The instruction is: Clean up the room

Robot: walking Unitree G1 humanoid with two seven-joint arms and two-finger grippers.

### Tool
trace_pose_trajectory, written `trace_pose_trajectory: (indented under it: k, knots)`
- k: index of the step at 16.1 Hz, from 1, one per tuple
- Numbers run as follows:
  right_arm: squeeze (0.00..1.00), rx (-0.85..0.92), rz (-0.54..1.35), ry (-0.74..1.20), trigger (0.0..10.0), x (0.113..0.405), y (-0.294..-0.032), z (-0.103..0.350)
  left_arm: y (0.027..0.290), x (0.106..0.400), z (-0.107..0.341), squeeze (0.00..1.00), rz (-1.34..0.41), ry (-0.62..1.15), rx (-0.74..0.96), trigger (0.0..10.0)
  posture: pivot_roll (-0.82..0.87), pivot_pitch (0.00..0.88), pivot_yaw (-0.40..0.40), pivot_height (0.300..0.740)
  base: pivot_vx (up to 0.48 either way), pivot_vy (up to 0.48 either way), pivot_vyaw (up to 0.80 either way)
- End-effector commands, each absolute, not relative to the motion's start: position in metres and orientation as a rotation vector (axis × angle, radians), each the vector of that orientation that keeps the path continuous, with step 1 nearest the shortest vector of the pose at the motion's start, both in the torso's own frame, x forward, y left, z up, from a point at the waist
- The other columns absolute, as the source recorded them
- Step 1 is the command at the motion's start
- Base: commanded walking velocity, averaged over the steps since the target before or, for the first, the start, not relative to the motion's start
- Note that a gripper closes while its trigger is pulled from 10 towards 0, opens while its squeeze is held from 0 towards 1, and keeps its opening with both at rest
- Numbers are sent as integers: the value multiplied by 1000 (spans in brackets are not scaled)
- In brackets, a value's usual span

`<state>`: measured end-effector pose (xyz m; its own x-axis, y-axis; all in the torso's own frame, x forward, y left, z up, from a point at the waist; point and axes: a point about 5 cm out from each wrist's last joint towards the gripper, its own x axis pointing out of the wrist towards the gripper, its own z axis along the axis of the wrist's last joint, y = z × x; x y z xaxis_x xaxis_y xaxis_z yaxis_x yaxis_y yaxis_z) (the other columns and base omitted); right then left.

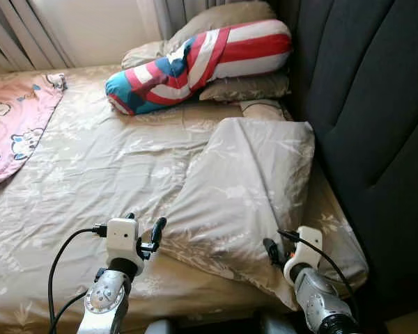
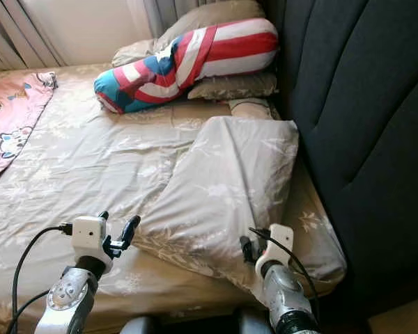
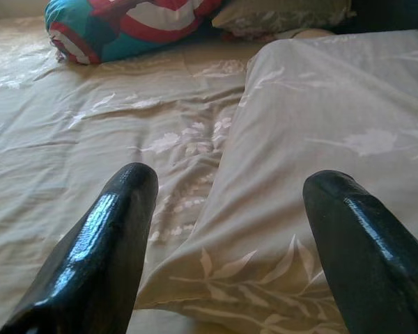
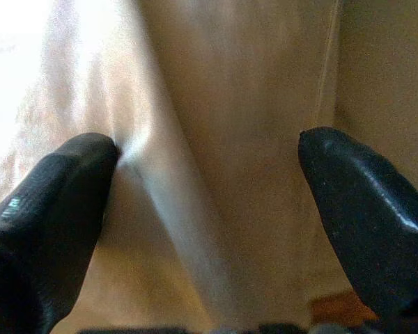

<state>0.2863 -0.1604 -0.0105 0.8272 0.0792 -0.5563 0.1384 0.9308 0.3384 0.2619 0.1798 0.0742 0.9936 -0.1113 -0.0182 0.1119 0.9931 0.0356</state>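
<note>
A beige leaf-print pillow lies flat on the near right part of the bed, one corner reaching the bed's front edge. My left gripper hovers open just off the pillow's near left edge; in the left wrist view its fingers frame that edge, with nothing between them. My right gripper is open low over the pillow's near right corner, and in the right wrist view a fold of the beige fabric runs between its spread fingertips.
The bed sheet has the same beige leaf print. A red, white and blue bolster rests on beige pillows at the head. A pink cartoon blanket lies at the left. The dark padded headboard rises along the right.
</note>
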Motion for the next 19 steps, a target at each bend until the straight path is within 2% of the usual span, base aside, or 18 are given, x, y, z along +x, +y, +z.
trace_pose_trajectory:
  k: [1, 6, 13, 14, 15, 19]
  knots:
    - [0, 430, -7, 642, 10000, 282, -153, -16, 183, 259, 75, 0, -113, 23, 49, 10000, 8, 145, 52, 652, 0, 0, 0]
    - [0, 511, 60, 692, 10000, 278, -142, -21, 185, 250, 77, 0, -122, 34, 62, 10000, 24, 163, 70, 652, 0, 0, 0]
    - [0, 434, 65, 696, 10000, 283, -140, -20, 184, 230, 85, 0, -120, 52, 60, 10000, 72, 241, 91, 652, 0, 0, 0]
    - [0, 437, 70, 688, 8471, 286, -138, -17, 182, 230, 89, 0, -120, 49, 56, 10000, 77, 252, 89, 652, 0, 0, 0]
    - [0, 428, 76, 684, 0, 287, -136, -16, 182, 229, 90, 0, -118, 48, 53, 10000, 78, 258, 87, 652, 0, 0, 0]
    - [0, 385, 93, 667, 0, 291, -134, -12, 181, 228, 91, 0, -104, 56, 50, 10000, 78, 266, 71, 652, 0, 0, 0]
